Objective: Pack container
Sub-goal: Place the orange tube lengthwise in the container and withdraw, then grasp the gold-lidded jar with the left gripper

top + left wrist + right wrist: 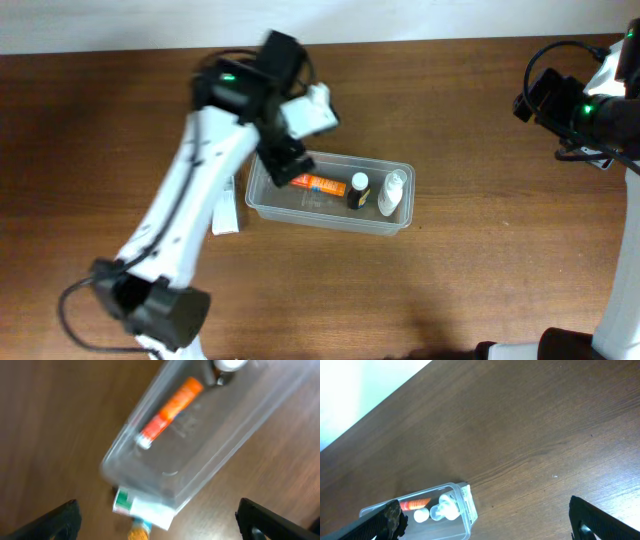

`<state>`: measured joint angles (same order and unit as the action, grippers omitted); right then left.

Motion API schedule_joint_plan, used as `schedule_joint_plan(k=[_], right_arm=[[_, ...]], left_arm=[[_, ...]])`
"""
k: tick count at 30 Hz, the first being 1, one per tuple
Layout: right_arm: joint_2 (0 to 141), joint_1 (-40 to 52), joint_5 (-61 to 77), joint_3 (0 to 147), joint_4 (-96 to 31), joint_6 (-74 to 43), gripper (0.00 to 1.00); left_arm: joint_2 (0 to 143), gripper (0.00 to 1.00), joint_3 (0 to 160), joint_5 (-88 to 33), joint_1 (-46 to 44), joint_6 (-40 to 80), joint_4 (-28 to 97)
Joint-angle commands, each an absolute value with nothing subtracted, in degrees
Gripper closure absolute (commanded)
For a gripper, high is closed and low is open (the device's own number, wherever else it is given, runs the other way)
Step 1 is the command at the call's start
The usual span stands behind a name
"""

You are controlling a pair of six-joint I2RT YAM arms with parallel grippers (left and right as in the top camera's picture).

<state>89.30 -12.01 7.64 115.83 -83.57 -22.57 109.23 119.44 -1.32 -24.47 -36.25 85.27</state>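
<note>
Left gripper [157,512] hovers wide open, empty, over the left end of the container [300,213]; right gripper [485,510], far right, also wide open, holding nothing.

Left pincer [160,525], right pincer [490,525], fingers apart

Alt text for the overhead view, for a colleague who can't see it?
A clear plastic container sits mid-table holding an orange tube, a dark white-capped bottle and a clear bottle. The left gripper hovers over its left end; the right arm is off at the far right.
</note>
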Motion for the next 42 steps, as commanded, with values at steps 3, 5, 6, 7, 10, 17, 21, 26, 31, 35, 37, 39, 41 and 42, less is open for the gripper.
schedule_joint_plan(k=[3, 5, 6, 7, 10, 17, 21, 26, 31, 35, 37, 39, 41, 42], right_arm=[[89.52, -12.40, 7.97, 116.14, -83.44, -22.96, 0.02], [89.52, -12.40, 7.97, 116.14, -83.42, -22.96, 0.02], [89.52, -12.40, 7.99, 116.14, -83.42, -22.96, 0.02], [89.52, -12.40, 7.99, 116.14, -83.42, -22.94, 0.02], [89.52, -12.40, 7.97, 116.14, -83.42, -22.96, 0.02], [89.52, -12.40, 7.97, 116.14, -83.44, -22.96, 0.01], [89.52, -12.40, 7.97, 116.14, -83.42, -22.96, 0.02], [89.52, -12.40, 7.99, 116.14, -83.42, -22.94, 0.02], [89.52, -12.40, 7.97, 116.14, -83.42, -22.96, 0.02], [89.52, -12.40, 7.99, 116.14, -83.44, -22.94, 0.02], [89.52, -12.40, 7.99, 116.14, -83.42, -22.96, 0.02], [89.52, -12.40, 7.97, 116.14, -83.42, -22.96, 0.02], [89.52, -12.40, 7.97, 116.14, -83.44, -22.96, 0.02], [89.52, -12.40, 7.97, 116.14, -83.42, -22.96, 0.02]], left_arm=[[108.77, 0.00, 118.98, 0.80, -11.20, -15.40, 89.89], [108.97, 0.00, 117.51, -5.69, -5.56, -13.69, 90.26], [108.97, 0.00, 116.86, -8.62, -3.33, -13.72, 90.08], [108.97, 0.00, 115.94, -11.11, -0.97, -13.74, 89.62], [109.03, 0.02, 113.01, -12.69, 4.01, -12.47, 87.90], [109.06, 0.11, 99.68, -10.83, 7.94, -8.23, 79.77], [109.06, 0.19, 91.20, -10.46, 7.90, -5.74, 74.13], [109.08, 0.25, 83.24, -10.48, 7.90, -5.37, 67.61], [109.08, 0.32, 78.08, -8.73, 7.90, -5.15, 63.22], [109.08, 0.33, 75.26, -6.79, 7.90, -5.15, 61.01], [109.08, 0.33, 74.46, -6.55, 7.90, -5.17, 60.38], [109.08, 0.33, 74.17, -6.17, 7.90, -5.17, 59.31], [109.08, 0.33, 74.17, -6.20, 7.90, -5.15, 57.95], [109.08, 0.33, 74.17, -6.17, 7.90, -5.15, 57.39]])
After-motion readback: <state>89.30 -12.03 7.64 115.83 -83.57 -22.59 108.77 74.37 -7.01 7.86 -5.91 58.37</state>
